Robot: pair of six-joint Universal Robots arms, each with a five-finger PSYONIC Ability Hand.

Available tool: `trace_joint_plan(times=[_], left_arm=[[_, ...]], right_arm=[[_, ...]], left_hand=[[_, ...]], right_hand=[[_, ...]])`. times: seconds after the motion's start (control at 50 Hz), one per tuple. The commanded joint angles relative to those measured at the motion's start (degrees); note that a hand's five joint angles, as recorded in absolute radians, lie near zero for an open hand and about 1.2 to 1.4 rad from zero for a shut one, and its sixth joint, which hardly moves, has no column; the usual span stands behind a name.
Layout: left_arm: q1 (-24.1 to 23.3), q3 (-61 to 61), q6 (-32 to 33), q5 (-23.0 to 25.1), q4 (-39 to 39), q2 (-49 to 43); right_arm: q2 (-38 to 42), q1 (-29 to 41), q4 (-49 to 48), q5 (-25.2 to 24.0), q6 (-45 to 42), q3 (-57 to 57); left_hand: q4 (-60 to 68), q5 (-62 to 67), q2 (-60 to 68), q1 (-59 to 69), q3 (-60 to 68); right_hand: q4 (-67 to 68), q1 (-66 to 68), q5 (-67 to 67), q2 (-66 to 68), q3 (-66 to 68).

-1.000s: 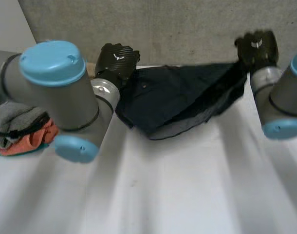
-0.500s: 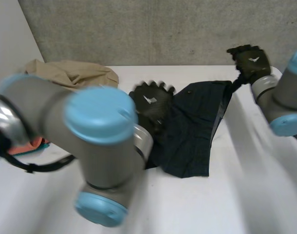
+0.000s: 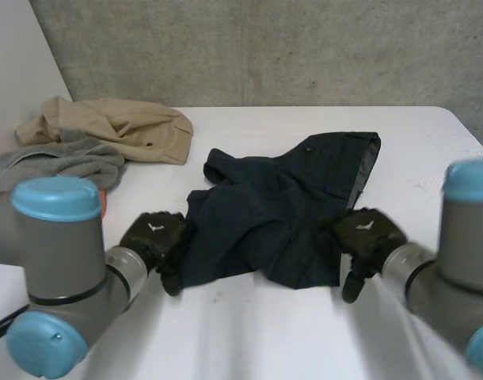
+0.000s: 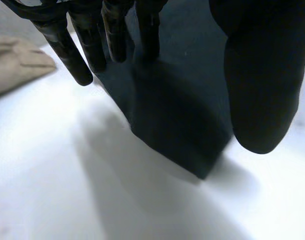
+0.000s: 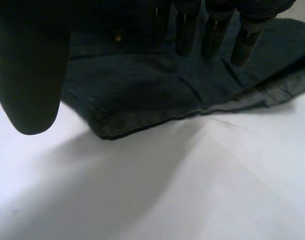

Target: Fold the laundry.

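- In the middle of the white tabletop (image 3: 249,332) lies a dark navy garment (image 3: 281,206). It is crumpled and partly doubled over, with a lighter band along its far right edge.
- At the garment's near left corner is the left hand (image 3: 154,236). In its wrist view the fingers (image 4: 67,50) reach out straight and spread over the dark cloth, with the thumb well apart and nothing gripped.
- At the garment's near right corner is the right hand (image 3: 368,236). Its fingers (image 5: 215,30) hang straight above the stitched edge of the cloth, with the thumb off to one side, and it holds nothing.
- I cannot tell whether either hand's fingertips touch the cloth.
- At the far left of the tabletop, a small gap from the navy garment, a beige garment (image 3: 123,127) lies bunched. A grey garment (image 3: 59,162) lies just beside it on the near side.
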Motion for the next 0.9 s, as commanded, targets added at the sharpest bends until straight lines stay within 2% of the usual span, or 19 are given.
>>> trace_joint_plan(times=[0.02, 0.06, 0.08, 0.1, 0.12, 0.14, 0.28, 0.36, 0.44, 0.46, 0.54, 0.6, 0.7, 0.8, 0.9], left_arm=[[-1.57, 2.65, 0.08, -1.4, 3.39, -5.87], [-1.75, 3.45, 0.61, -2.54, 4.88, -6.93], [-1.84, 3.97, 1.22, -3.5, 5.75, -7.37], [-1.84, 4.15, 1.48, -3.95, 6.2, -7.54], [-1.84, 4.33, 1.92, -4.48, 6.55, -7.72], [-1.93, 4.68, 2.8, -5.7, 7.34, -7.55], [-2.72, 5.56, 4.48, -7.21, 7.87, -2.64], [-2.89, 6.78, 3.95, -5.98, 7.96, 5.62], [-2.98, 11.0, 3.6, -4.83, 8.31, 16.51], [-3.07, 13.7, 3.33, -4.31, 8.22, 20.19], [-2.46, 22.22, 1.76, -3.25, 8.22, 24.36], [-1.58, 28.48, 0.61, -3.42, 8.14, 23.57], [2.02, 43.05, -1.5, -6.32, 5.95, 15.78], [3.7, 52.92, -2.47, -6.77, 5.24, 5.83], [4.05, 58.9, -2.21, -4.31, 5.24, -5.33]], right_arm=[[5.44, 3.9, -15.05, 2.31, -1.35, 4.01], [7.2, 4.43, -16.29, 3.46, -2.23, 3.66], [8.08, 4.43, -16.72, 4.24, -2.67, 3.05], [8.43, 4.34, -16.99, 4.6, -2.76, 2.79], [8.7, 4.17, -17.17, 4.86, -2.93, 2.61], [8.87, 3.9, -17.69, 5.04, -2.94, 2.26], [6.6, 2.85, -16.91, 3.99, -1.62, 0.77], [-0.25, 1.09, -15.24, 3.73, -0.92, -2.74], [-8.25, -0.23, -9.27, 2.23, -0.74, -10.9], [-10.53, -0.75, -6.13, 1.45, -0.39, -15.8], [-12.57, -3.03, 1.87, 0.65, 3.37, -29.5], [-12.31, -5.23, 5.41, 0.39, 6.63, -37.09], [-7.14, -9.28, 7.27, 0.38, 12.87, -49.22], [-1.42, -7.88, 6.74, 1.52, 13.68, -53.2], [5.26, -5.86, 4.28, 4.42, 12.97, -52.85]], left_hand=[[10.12, 10.07, 10.36, 10.03, 10.4], [19.03, 18.98, 19.26, 18.94, 19.31], [32.22, 32.16, 32.45, 32.12, 32.5], [39.01, 38.96, 39.24, 38.92, 39.29], [47.24, 47.18, 47.47, 47.15, 47.52], [62.46, 62.4, 62.69, 62.36, 62.73], [62.61, 62.56, 62.84, 62.52, 62.89], [62.61, 62.56, 62.84, 62.52, 62.89], [62.61, 62.56, 62.84, 62.52, 62.89], [62.61, 62.56, 62.84, 62.52, 62.89], [62.61, 62.56, 62.84, 62.52, 62.89], [62.61, 62.56, 62.84, 62.52, 62.89], [62.61, 62.56, 62.84, 62.52, 62.89], [62.61, 62.56, 62.84, 62.52, 62.89], [62.61, 62.56, 62.84, 62.52, 62.89]], right_hand=[[8.69, 8.99, 8.26, 8.58, 8.57], [10.54, 10.83, 10.11, 10.43, 10.42], [19.88, 20.17, 19.44, 19.77, 19.76], [28.46, 28.76, 28.03, 28.35, 28.34], [39.54, 39.83, 39.11, 39.43, 39.42], [63.82, 64.11, 63.39, 63.71, 63.7], [64.06, 64.36, 63.63, 63.95, 63.95], [64.06, 64.36, 63.63, 63.95, 63.95], [64.06, 64.36, 63.63, 63.95, 63.95], [64.06, 64.36, 63.63, 63.95, 63.95], [64.06, 64.36, 63.63, 63.95, 63.95], [64.06, 64.36, 63.63, 63.95, 63.95], [64.06, 64.36, 63.63, 63.95, 63.95], [64.06, 64.36, 63.63, 63.95, 63.95], [64.06, 64.36, 63.63, 63.95, 63.95]])
